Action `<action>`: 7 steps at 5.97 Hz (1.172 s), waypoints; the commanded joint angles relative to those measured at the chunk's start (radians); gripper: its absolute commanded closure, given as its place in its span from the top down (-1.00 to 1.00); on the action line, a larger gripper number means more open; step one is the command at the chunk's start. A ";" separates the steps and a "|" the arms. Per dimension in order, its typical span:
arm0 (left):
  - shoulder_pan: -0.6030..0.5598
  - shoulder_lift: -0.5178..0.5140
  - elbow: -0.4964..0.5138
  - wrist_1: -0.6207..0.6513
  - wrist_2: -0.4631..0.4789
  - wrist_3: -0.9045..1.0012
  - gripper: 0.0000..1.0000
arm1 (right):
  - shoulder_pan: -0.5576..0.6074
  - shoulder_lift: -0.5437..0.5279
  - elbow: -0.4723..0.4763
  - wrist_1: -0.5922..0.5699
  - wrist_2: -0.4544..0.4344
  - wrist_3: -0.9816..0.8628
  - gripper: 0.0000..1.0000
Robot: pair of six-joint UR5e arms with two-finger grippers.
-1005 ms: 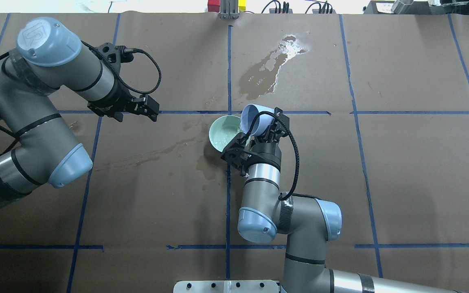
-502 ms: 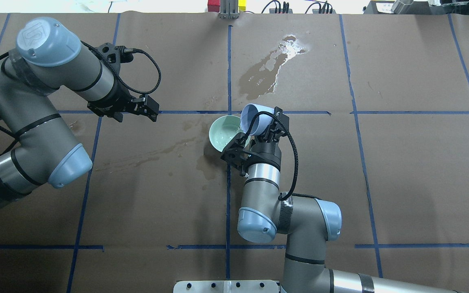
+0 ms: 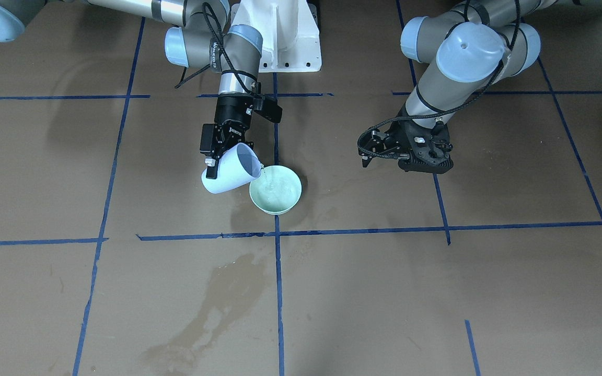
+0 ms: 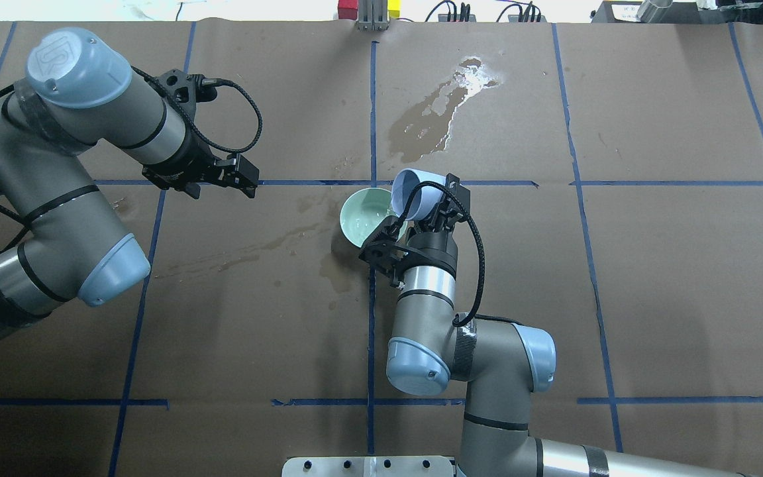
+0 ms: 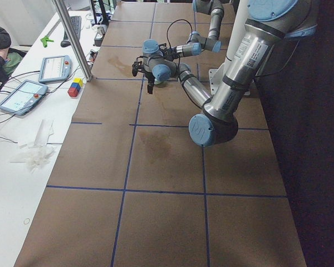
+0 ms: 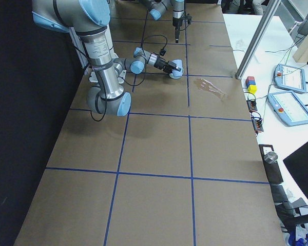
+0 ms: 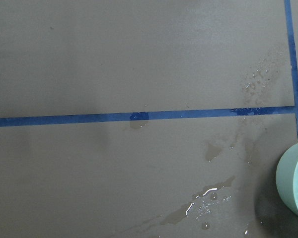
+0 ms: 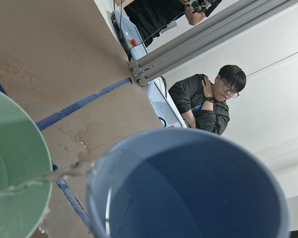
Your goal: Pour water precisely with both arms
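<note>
right gripper [image 3: 221, 152] is clamping the blue cup [image 3: 228, 172], tipped, lip at the rim of the green bowl [image 3: 275, 211] | water [image 8: 30, 183] is crossing in a thin stream into the bowl | left gripper [image 4: 239, 177] is hovering well apart, jaws open | advice: tilting slowly, lip over rim; wet patches [image 4: 421, 126] are warning against haste

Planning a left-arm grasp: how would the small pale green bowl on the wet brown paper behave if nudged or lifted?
The pale green bowl looks rigid and low, so unlikely to tip. The water in it would probably slosh if lifted tilted. The wet brown paper beside it may let it slide when nudged.
</note>
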 commanded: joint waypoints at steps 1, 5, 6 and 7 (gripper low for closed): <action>0.000 0.000 -0.001 0.000 0.000 0.000 1.00 | 0.001 0.000 0.000 0.000 0.000 0.000 -1.00; 0.000 -0.001 -0.001 0.000 0.000 0.000 1.00 | 0.001 0.000 0.002 0.001 -0.002 0.000 -1.00; 0.000 -0.001 -0.001 0.000 0.000 0.000 1.00 | 0.001 0.002 0.003 0.003 -0.002 0.001 -1.00; 0.000 -0.001 -0.001 0.000 0.000 0.000 1.00 | 0.006 0.012 0.011 0.012 0.001 0.014 -1.00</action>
